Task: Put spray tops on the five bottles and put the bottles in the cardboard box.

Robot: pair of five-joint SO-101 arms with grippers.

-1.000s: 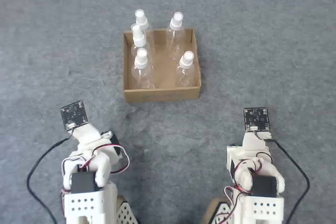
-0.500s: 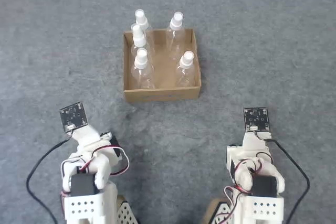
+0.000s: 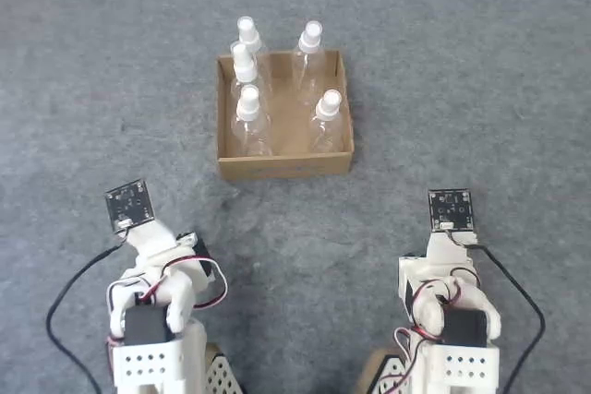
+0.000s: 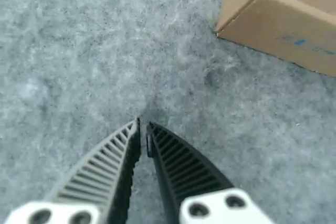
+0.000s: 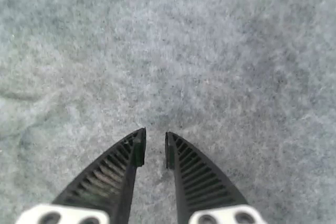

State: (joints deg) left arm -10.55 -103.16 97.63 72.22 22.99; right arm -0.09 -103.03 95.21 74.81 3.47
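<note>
My left gripper (image 4: 143, 125): I see it low in the middle of the left wrist view. The two jaws are pressed almost together with just a thin slit between the tips. They hold nothing. It hangs over the grey mat (image 4: 79, 40).
My right gripper (image 5: 155, 136): it sits low in the middle of the right wrist view. The jaws are nearly together with a small gap at the tips. They hold nothing, and grey mat lies under them.
Left arm (image 3: 152, 292): folded back at the lower left of the high view, well apart from the box.
Right arm (image 3: 448, 306): folded back at the lower right of the high view, also well apart from the box.
Cardboard box (image 3: 284, 168): in the upper middle of the high view, on the mat. One corner of it shows at the upper right of the left wrist view.
Bottles: five clear ones stand upright in the box, each with a white spray top on. Three are on the left side of the box: back (image 3: 247, 36), middle (image 3: 244, 64), front (image 3: 248, 106). Two are on the right side: back (image 3: 309, 41), front (image 3: 328, 106).
</note>
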